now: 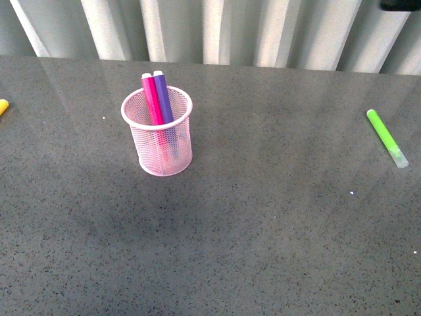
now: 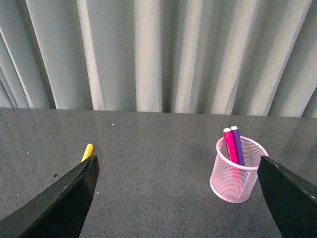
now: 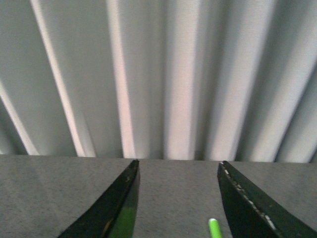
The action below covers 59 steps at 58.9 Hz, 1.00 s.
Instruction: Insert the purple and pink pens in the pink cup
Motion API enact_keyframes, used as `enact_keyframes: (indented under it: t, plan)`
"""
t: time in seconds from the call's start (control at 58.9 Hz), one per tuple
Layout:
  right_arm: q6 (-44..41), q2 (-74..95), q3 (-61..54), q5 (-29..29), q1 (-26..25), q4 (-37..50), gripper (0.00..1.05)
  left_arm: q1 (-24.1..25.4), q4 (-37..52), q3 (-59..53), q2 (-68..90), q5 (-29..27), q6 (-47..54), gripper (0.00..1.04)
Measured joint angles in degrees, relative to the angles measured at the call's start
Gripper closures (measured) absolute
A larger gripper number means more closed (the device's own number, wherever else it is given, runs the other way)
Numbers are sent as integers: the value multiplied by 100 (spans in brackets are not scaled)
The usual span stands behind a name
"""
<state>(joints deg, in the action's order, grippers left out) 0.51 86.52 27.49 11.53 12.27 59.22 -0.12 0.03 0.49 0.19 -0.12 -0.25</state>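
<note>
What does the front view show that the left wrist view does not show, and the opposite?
Only the front view shows the green marker, lying flat on the table far to the right. Only the left wrist view shows the left end effector, its fingers wide apart and empty. Both show the pink cup with the pink pen and purple pen standing inside, and the yellow marker on the grey table.

The pink cup (image 1: 158,135) stands upright on the grey table (image 1: 263,217), holding the pink pen (image 1: 152,99) and purple pen (image 1: 162,97). A green marker (image 1: 386,137) lies far to its right.
</note>
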Motion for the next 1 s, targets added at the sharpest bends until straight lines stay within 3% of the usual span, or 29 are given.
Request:
enact_keyframes:
  t: [0.238,0.493,0.646,1.002]
  plan:
    - [-63,-973,-1097,-393,-372,26,102,0,0,0,0,9,0,7]
    - [-61,-1902,-2068,-671,-719,57,101,0,0,0,0,11,0,7]
    - [-59,-2573,-2315,-1113,-1038,-387,101,0,0,0,0,9,0,7]
    - [-59,-4343,-2592,-1158,-1215,-1790,101,0,0,0,0,9,-2,7]
